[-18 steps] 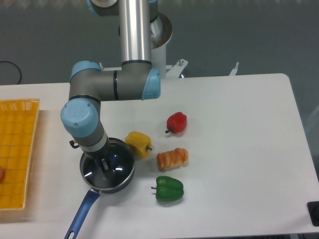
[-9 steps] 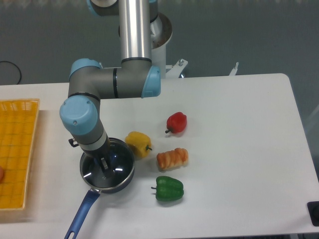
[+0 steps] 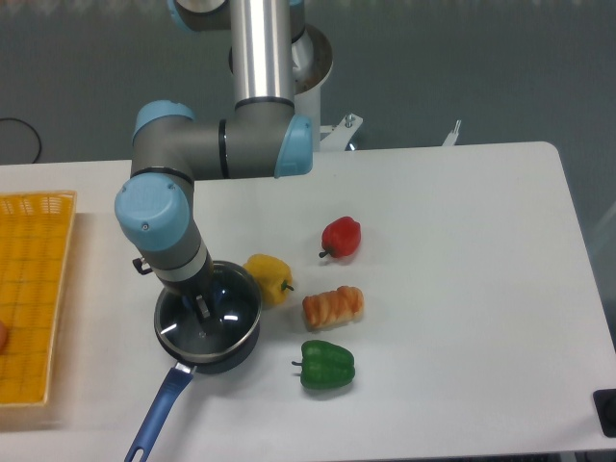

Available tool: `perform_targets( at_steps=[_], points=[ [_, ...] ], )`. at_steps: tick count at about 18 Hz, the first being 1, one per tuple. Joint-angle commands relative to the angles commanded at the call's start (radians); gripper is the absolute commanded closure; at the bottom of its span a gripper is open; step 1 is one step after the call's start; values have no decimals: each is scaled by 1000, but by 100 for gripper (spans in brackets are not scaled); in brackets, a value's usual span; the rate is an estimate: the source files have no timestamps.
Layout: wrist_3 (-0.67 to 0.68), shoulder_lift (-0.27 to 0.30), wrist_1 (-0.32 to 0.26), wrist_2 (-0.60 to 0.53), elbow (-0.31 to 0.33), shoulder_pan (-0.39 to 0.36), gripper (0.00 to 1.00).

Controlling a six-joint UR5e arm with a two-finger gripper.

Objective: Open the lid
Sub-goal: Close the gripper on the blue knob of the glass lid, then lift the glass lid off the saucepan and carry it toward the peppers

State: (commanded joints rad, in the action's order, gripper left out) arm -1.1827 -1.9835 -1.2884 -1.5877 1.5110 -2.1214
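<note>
Lifting appears to have begun: compared with half a second ago and a second ago, the arm's wrist sits a little higher and the lid (image 3: 214,313) now looks slightly raised and shifted toward the back-right of the saucepan (image 3: 207,348), so that a sliver of the pan's front rim shows below the lid's silver edge where the two outlines matched before. I judge this means the grasp has taken and the opening is in its first stage, with the lid not yet clear of the pan. The gripper (image 3: 202,307) reaches down onto the lid's centre, its fingers seemingly clenched about the knob, though the knob itself is hidden beneath them, so I cannot confirm this. The lid reads as a round clear glass disc with a thin bright metal rim, glinting with reflections, the pan's dark interior visible through it; it hovers just over the pan near the table's (image 3: 462,289) left front, with the yellow pepper (image 3: 269,277) just beside its right edge
</note>
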Motion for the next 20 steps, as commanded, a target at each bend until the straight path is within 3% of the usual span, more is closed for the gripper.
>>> perform_targets(
  at_steps=[14, 20],
  points=[
    [-202, 74, -127, 2, 11, -184, 40],
    [-305, 77, -126, 8, 12, -264, 40]
  ],
)
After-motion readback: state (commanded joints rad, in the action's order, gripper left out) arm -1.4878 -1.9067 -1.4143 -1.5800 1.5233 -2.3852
